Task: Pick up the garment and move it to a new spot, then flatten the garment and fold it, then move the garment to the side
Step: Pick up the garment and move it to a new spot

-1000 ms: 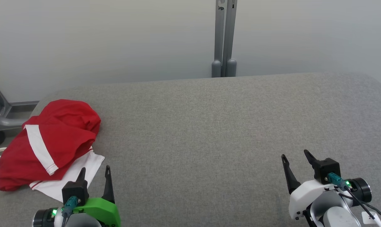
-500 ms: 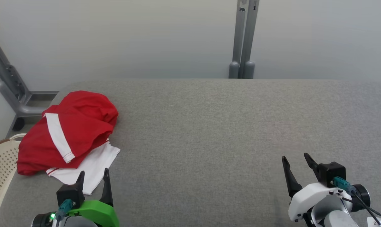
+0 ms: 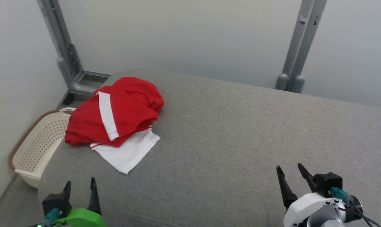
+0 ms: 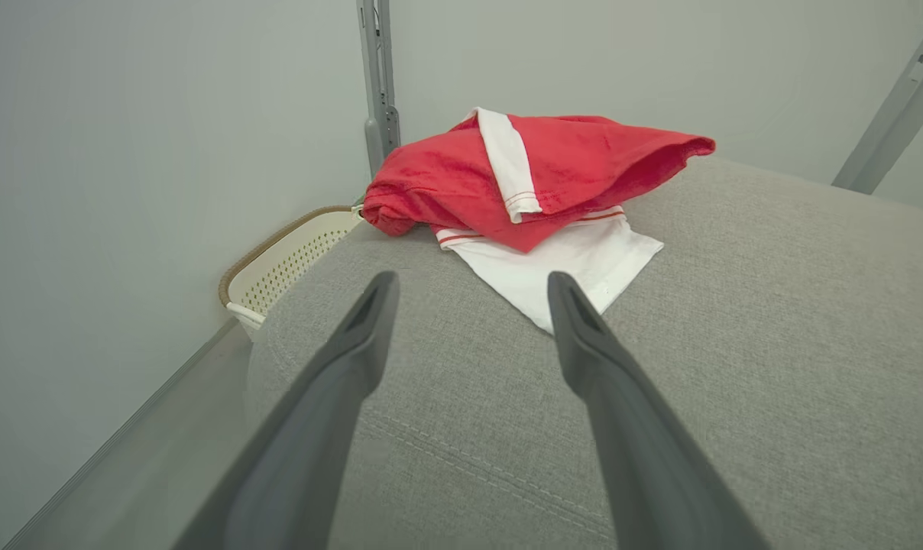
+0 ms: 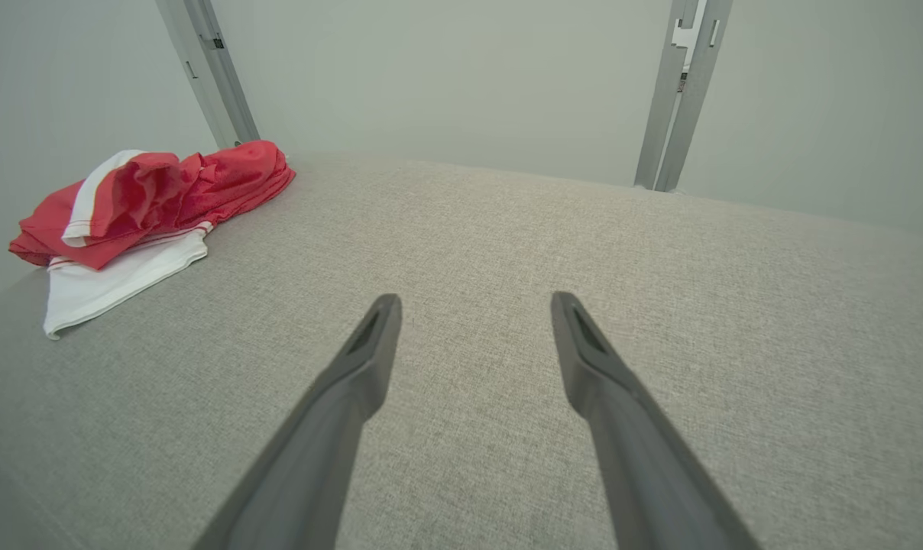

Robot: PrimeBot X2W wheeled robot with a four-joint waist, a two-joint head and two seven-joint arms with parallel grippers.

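Pale walls (image 3: 184, 37) and grey metal posts (image 3: 296, 53) surround a grey fabric-covered table (image 3: 241, 132).

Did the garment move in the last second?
No. The garment still lies on the table at its left edge, by the basket; the camera turned.

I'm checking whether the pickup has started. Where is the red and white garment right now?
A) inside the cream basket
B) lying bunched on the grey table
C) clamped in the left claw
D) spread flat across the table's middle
B: the garment lies bunched on the grey table, near the corner by the basket, and the open left claw is apart from it.
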